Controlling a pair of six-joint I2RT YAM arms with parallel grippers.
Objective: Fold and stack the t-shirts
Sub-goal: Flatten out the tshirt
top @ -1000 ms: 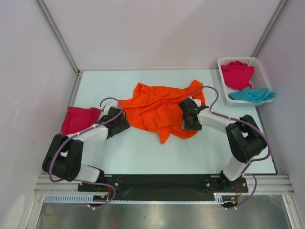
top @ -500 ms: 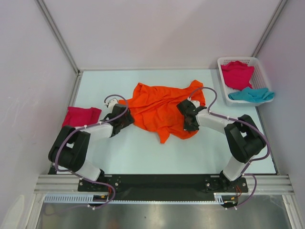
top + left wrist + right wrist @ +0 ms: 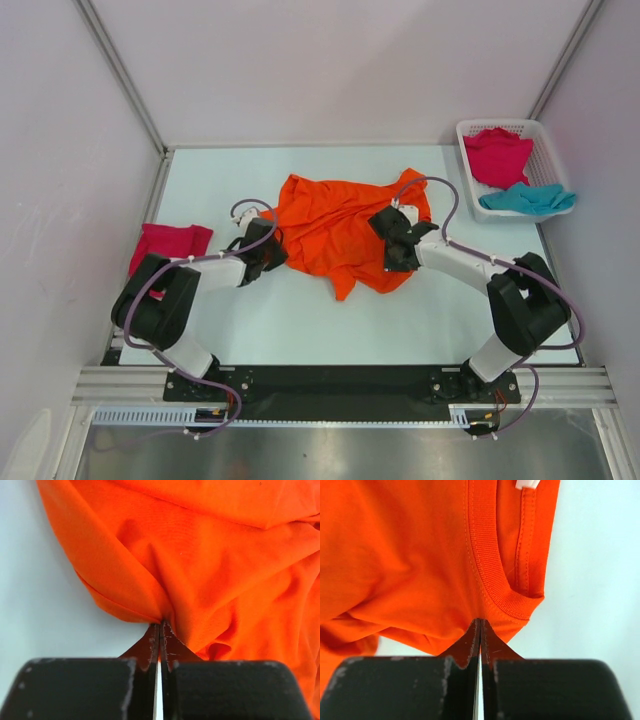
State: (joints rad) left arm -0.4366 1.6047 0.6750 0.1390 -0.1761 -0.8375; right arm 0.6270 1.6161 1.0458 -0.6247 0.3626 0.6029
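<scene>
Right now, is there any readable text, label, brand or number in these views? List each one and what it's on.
None can be read.
The white tag at the collar of the orange t-shirt is cut off at the frame edge and shows no print.
The basket has no markings visible.

We've got a white basket (image 3: pixel 551 150) sitting at the far right corner of the pale table (image 3: pixel 300 320).

The central t-shirt (image 3: pixel 335 235) lies mid-bench (image 3: pixel 300 320), with the left pincer (image 3: pixel 272 252) at its left edge and the right pincer (image 3: pixel 393 262) on its right side. A second t-shirt (image 3: pixel 165 245) lies at the bench's left edge. The basket (image 3: pixel 470 130) in the far right corner holds a rear t-shirt (image 3: pixel 497 155) and a front t-shirt (image 3: pixel 527 198).
</scene>
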